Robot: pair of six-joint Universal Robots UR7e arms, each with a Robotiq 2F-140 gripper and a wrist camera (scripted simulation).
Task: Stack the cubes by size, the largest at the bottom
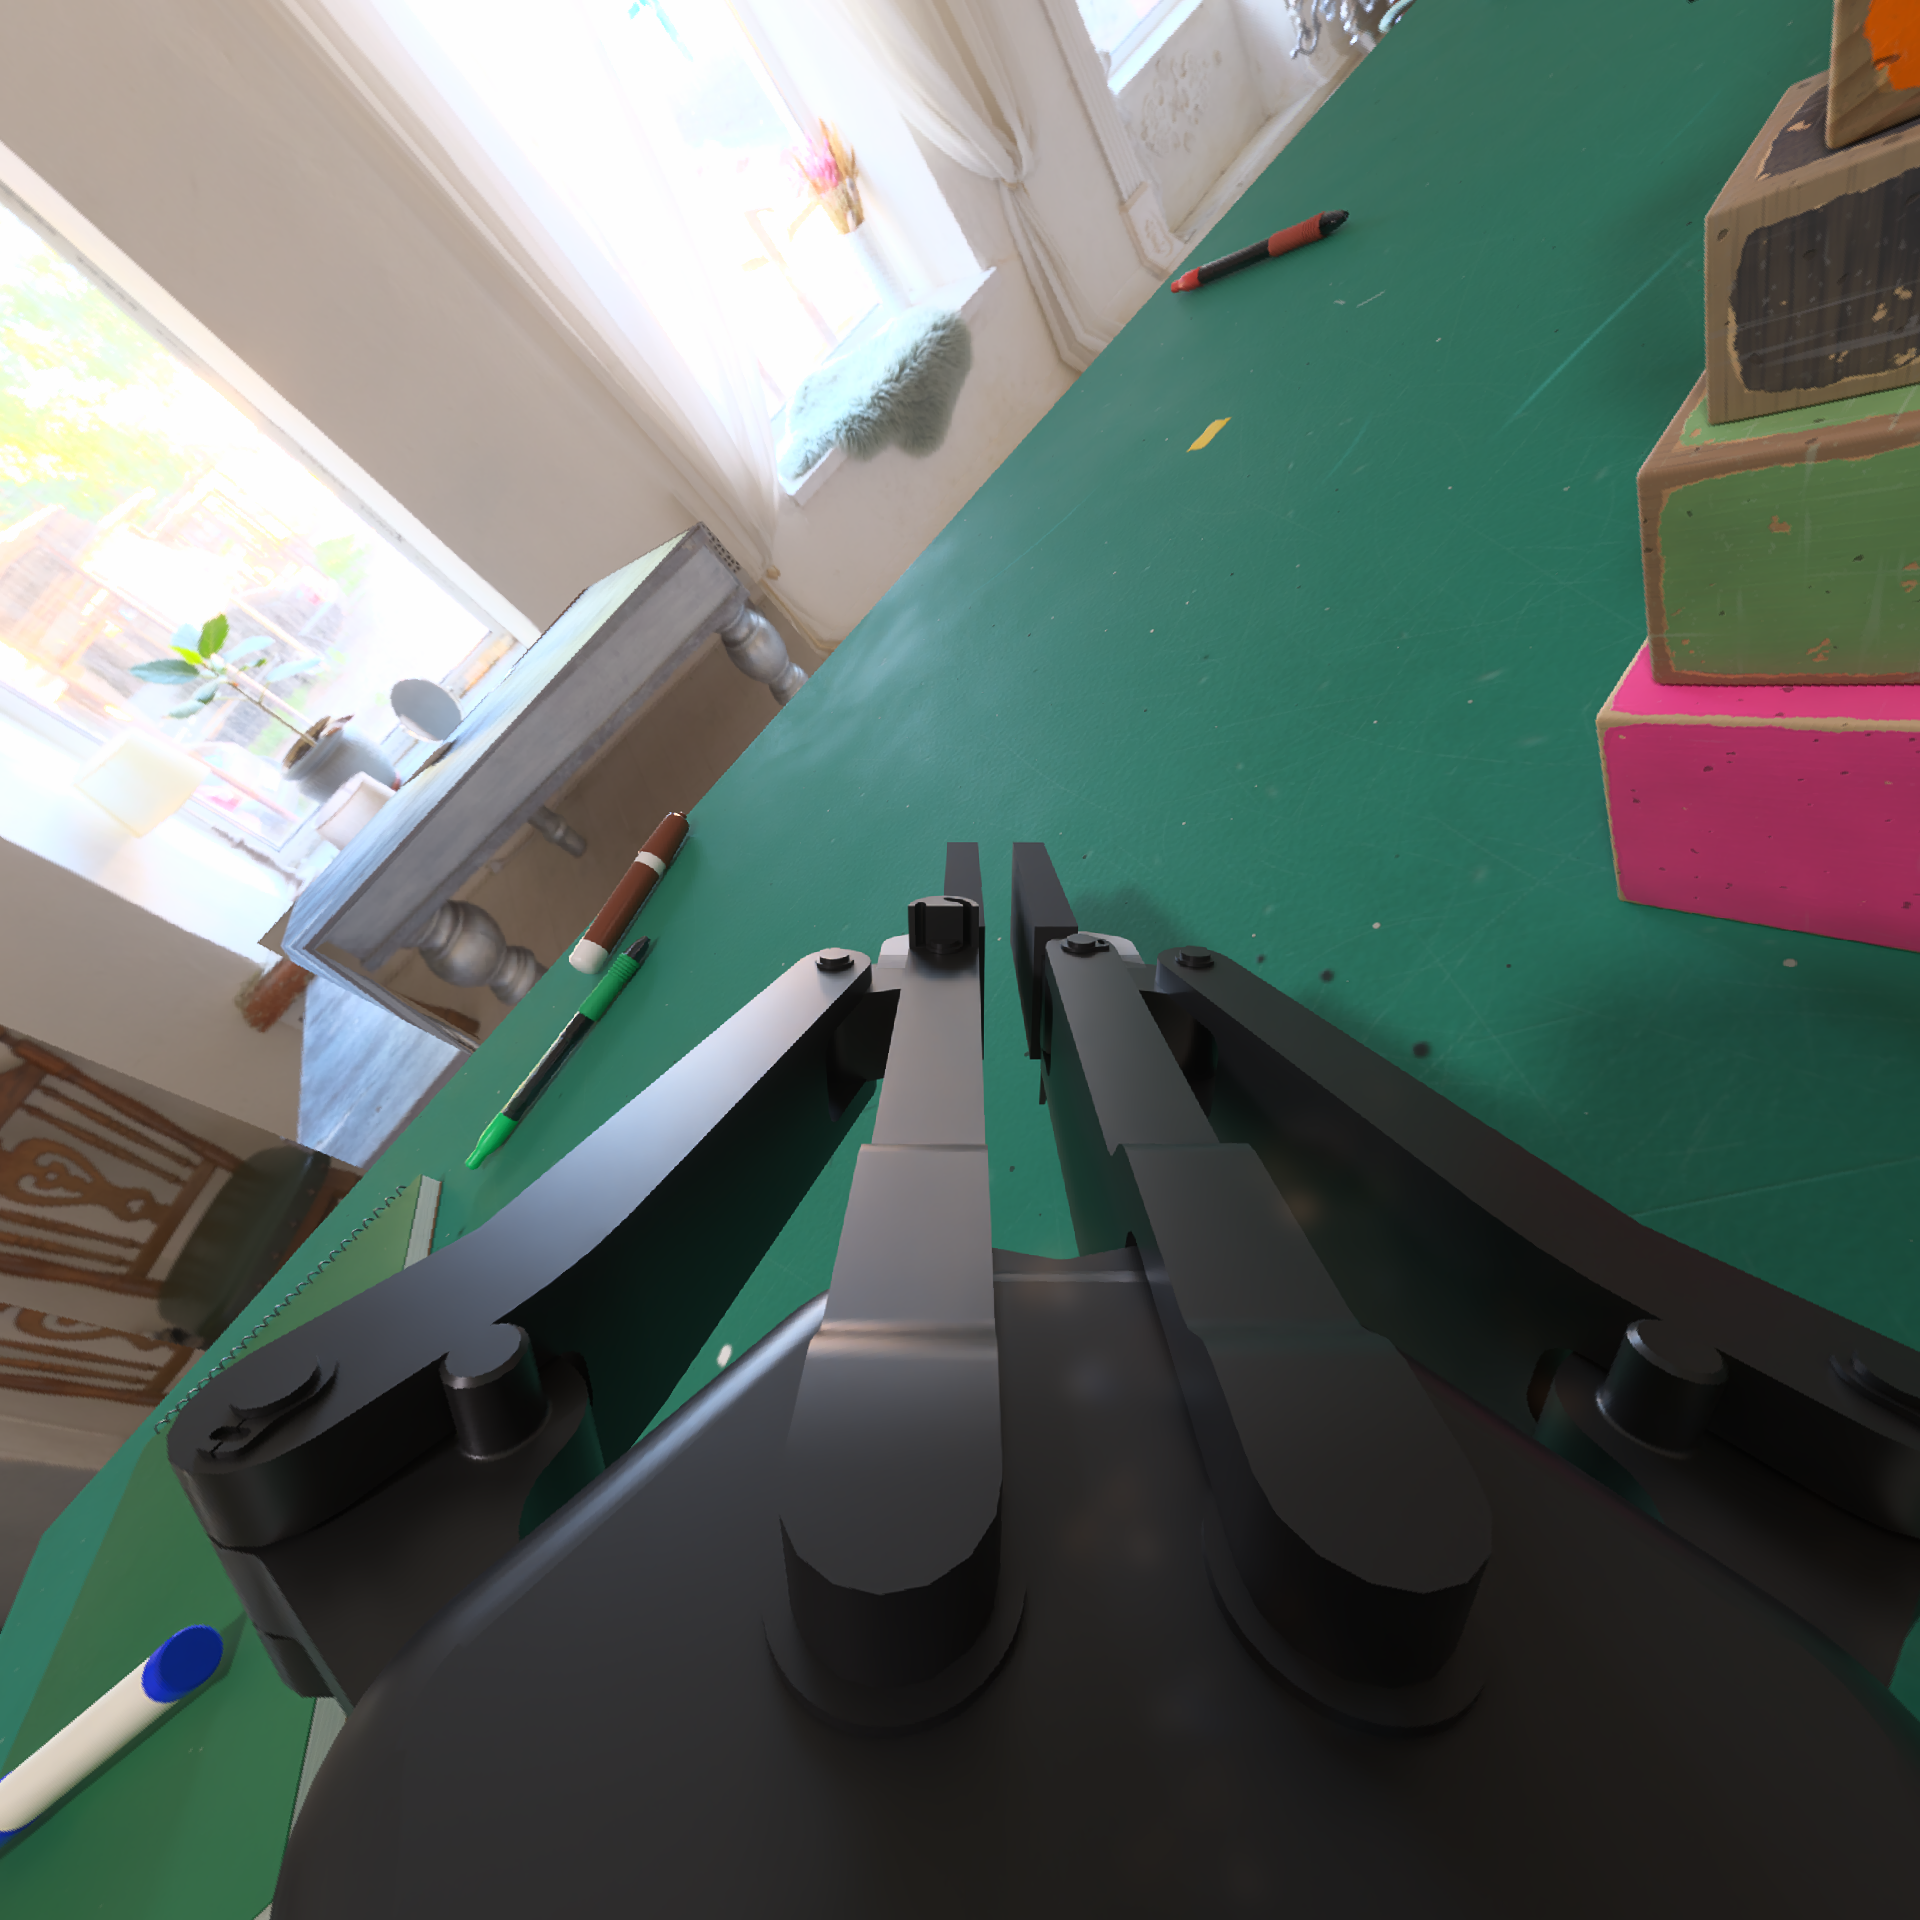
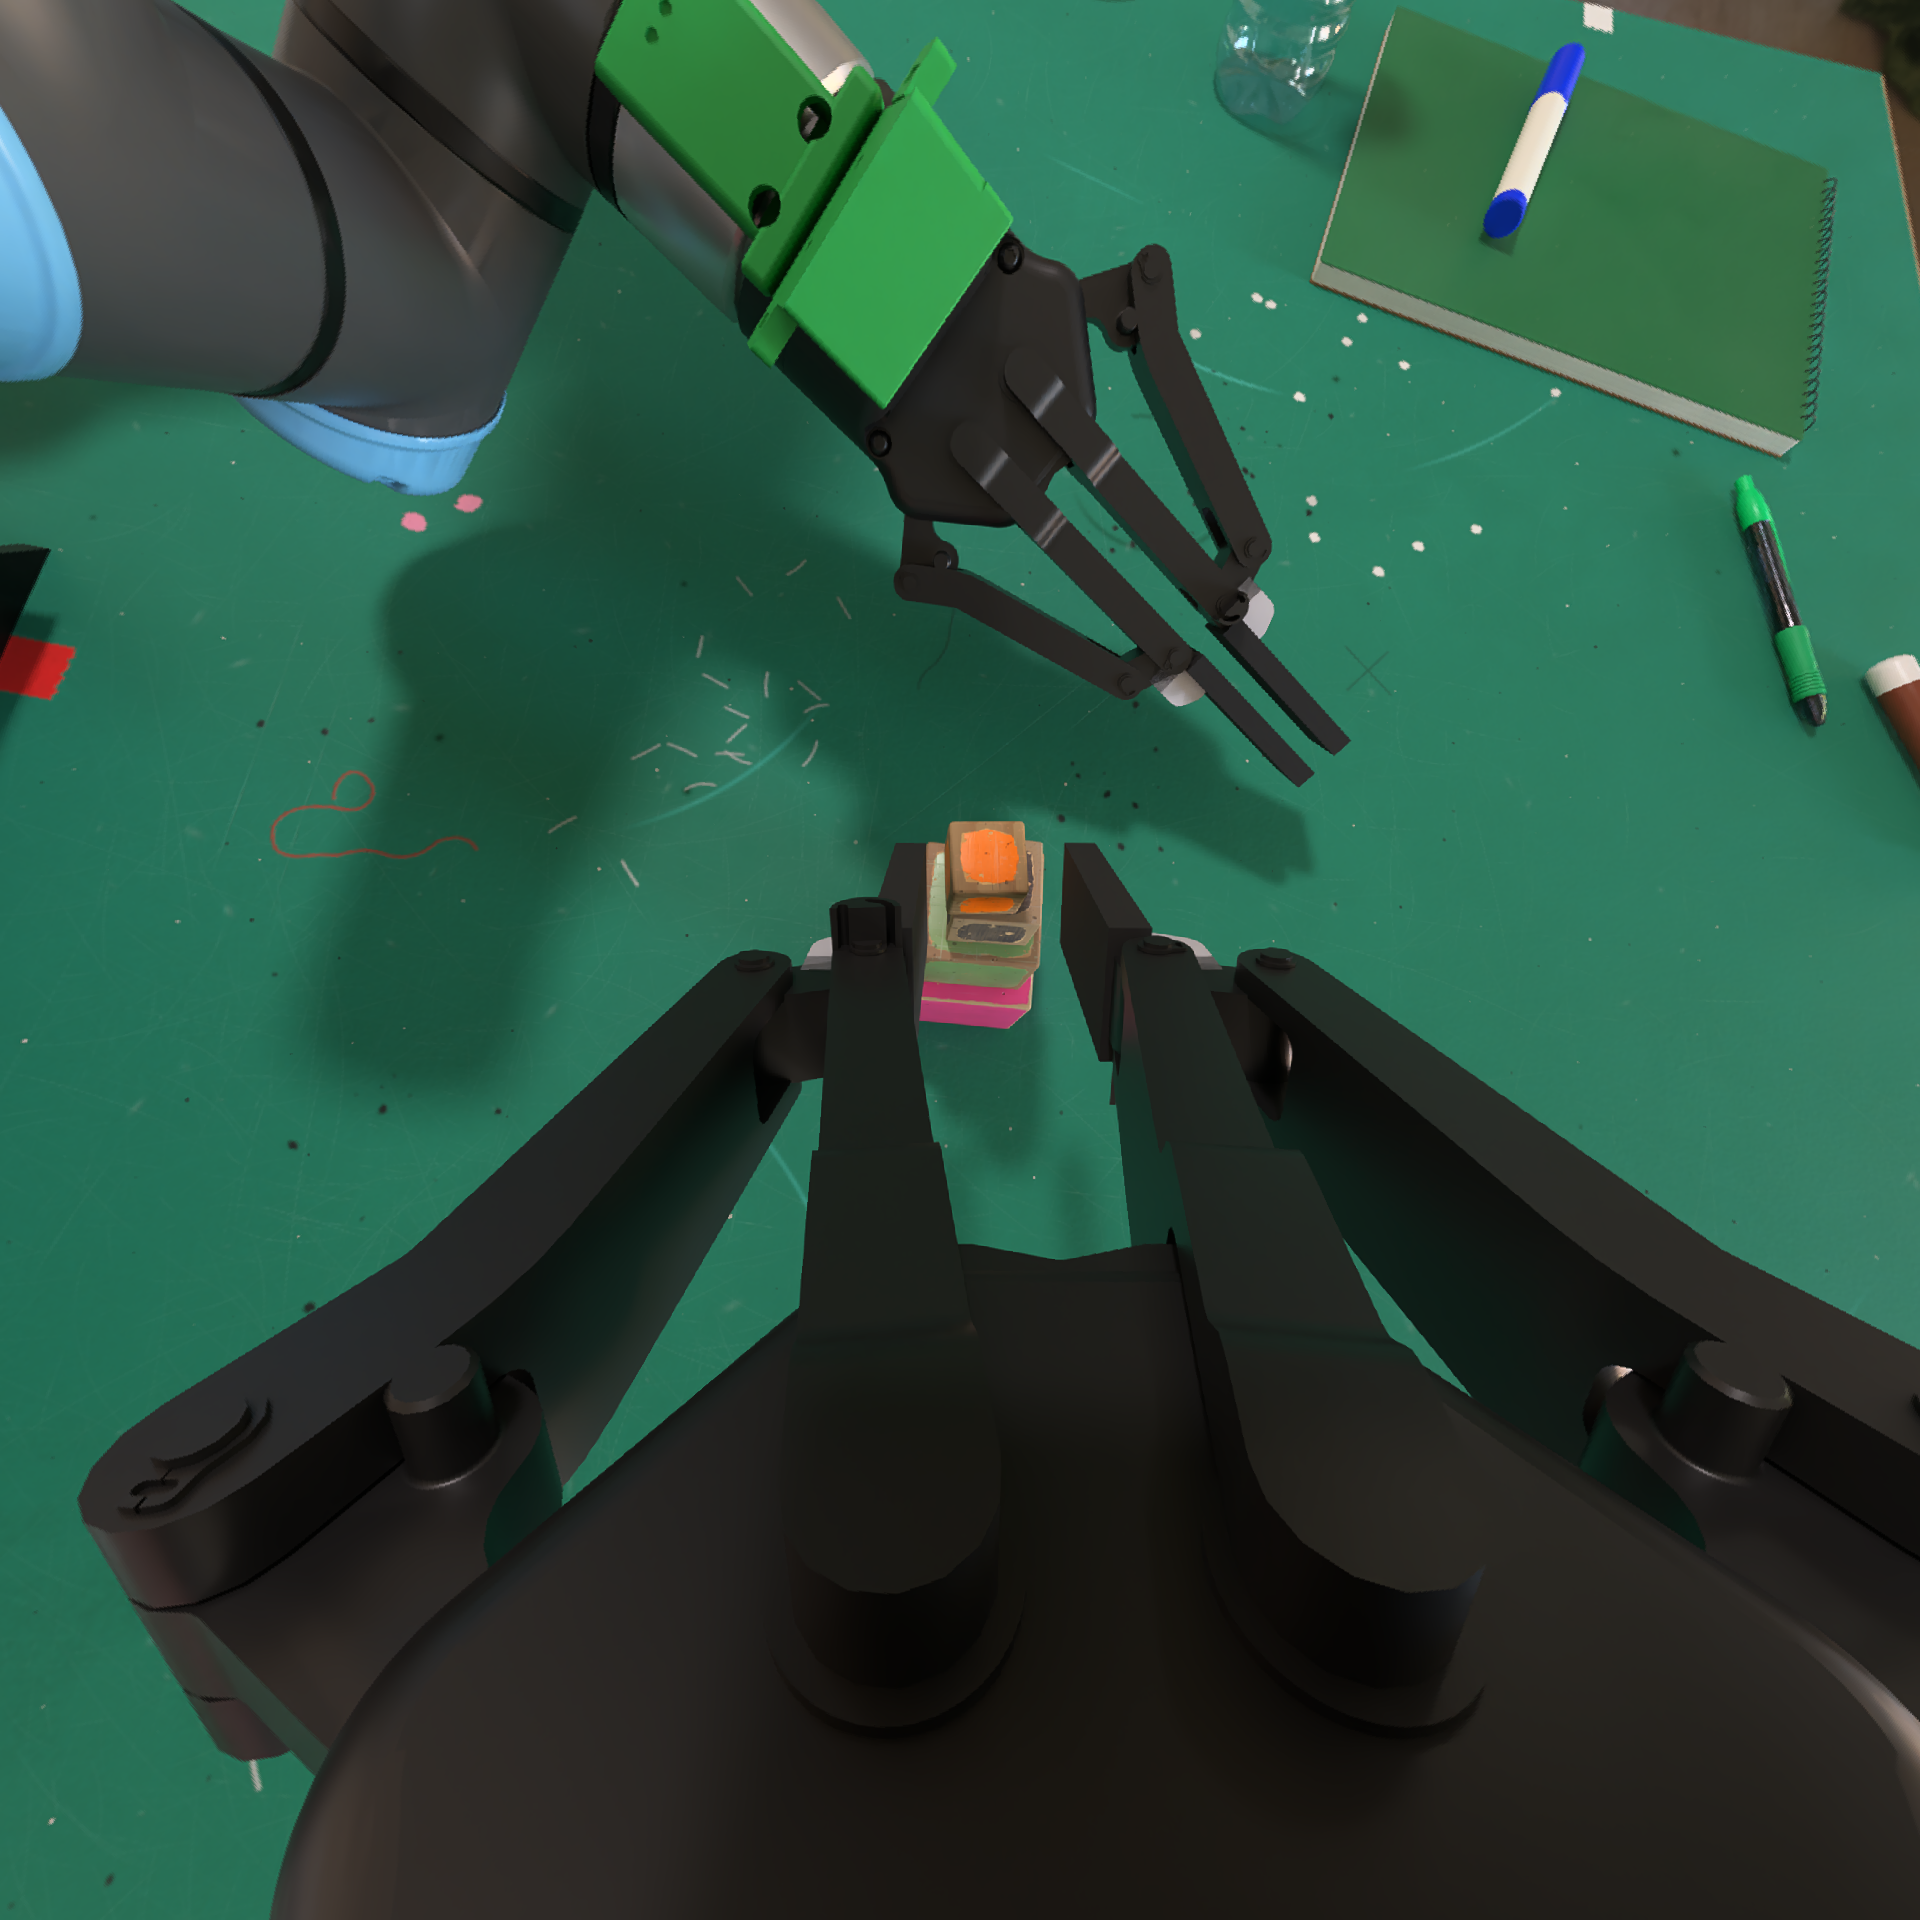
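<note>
Jaws first: your right gripper (image 2: 977,883) stands open above the stack, its matte black fingers apart on either side of the tower and touching none of it. Your left gripper (image 1: 994,883) has its flat pads drawn almost together with a thin slit between them, holding nothing, low over the mat beside the stack.

You see four worn wooden cubes piled by size. The pink cube (image 1: 1766,821) sits on the mat at the bottom, the green cube (image 1: 1787,551) on it, the black cube (image 1: 1818,301) on that, and the small orange cube (image 2: 987,857) on top. Paint is chipped along the edges, showing bare wood at the corners.

Around the stack, the green cutting mat (image 1: 1299,644) is scuffed with fine scratches and pale specks. Beyond the stack from your left wrist lies a red and black pen (image 1: 1262,249). Well away from the stack rest a green pen (image 2: 1779,597), a brown marker (image 1: 632,891), and a spiral-bound green notebook (image 2: 1662,281) with a white marker with a blue cap (image 2: 1536,140) lying on its cover. A clear plastic bottle (image 2: 1283,52) stands next to the notebook.
</note>
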